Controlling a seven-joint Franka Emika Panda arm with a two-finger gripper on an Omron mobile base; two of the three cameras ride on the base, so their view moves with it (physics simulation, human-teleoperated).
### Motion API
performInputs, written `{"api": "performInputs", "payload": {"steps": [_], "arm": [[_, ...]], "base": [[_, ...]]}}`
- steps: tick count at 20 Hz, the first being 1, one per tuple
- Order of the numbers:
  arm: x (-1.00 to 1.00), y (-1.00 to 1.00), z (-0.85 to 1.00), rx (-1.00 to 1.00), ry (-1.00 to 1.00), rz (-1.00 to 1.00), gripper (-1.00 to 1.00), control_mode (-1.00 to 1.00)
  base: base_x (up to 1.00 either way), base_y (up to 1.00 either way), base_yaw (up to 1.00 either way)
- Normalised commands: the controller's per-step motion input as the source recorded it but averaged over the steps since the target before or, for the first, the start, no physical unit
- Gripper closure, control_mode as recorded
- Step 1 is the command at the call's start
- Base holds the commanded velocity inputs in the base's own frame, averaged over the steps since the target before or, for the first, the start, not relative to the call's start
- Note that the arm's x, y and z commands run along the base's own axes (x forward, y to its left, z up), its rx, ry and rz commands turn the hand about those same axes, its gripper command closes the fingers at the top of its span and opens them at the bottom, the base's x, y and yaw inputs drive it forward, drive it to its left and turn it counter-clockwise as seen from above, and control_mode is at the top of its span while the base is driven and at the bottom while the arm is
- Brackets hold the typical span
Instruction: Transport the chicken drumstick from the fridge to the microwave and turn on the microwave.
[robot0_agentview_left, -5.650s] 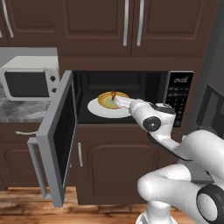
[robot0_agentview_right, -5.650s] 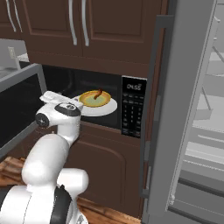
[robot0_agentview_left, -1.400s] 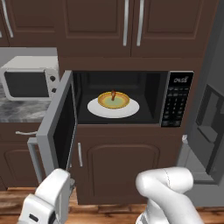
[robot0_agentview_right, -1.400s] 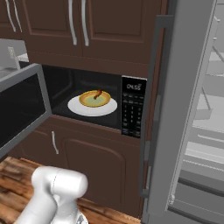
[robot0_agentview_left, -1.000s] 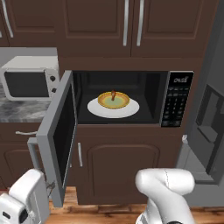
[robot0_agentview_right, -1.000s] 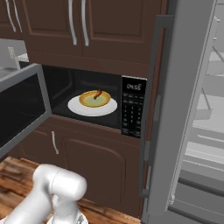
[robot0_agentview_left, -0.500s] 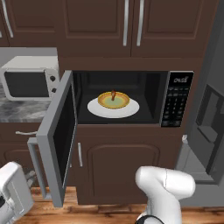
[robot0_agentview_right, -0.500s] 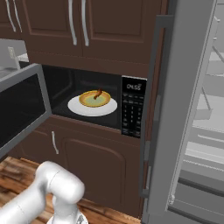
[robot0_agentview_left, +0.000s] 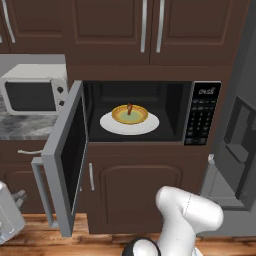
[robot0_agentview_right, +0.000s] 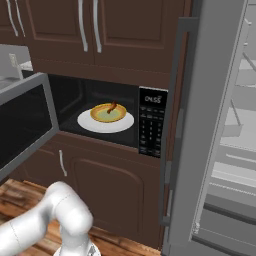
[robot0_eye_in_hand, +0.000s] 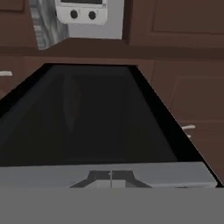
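— Hand view first: where's the gripper?
— Low down, its fingers pressed together with nothing between them, just short of the grey edge of the microwave door. Past the door's far edge sit the white countertop oven with its two knobs and the brown cabinet fronts.
— And the chicken drumstick?
— Left base view has it inside the microwave, lying in a yellow bowl on a white plate. The door hangs wide open to the left, well out from the cavity, so the drumstick is well apart from the gripper, back behind that door and higher up.
— Anything else around?
— The keypad is just right of the cavity in the right base view, and the fridge stands open beside it, pale shelves showing. A marbled worktop carries the white oven.
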Motion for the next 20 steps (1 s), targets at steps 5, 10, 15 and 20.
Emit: {"api": "performInputs", "payload": {"steps": [5,10,15,20], "arm": [[0.52,0.37,-0.2,-0.01,0.0,-0.06,1.0,-1.0],[0.39,0.02,-0.1,0.0,-0.02,-0.11,1.0,-1.0],[0.21,-0.01,-0.07,0.0,-0.07,-0.15,1.0,-1.0],[-0.14,-0.45,0.0,0.0,-0.09,-0.17,1.0,-1.0]], "base": [[0.0,0.0,0.0],[0.0,0.0,0.0],[0.0,0.0,0.0],[0.0,0.0,0.0]]}}
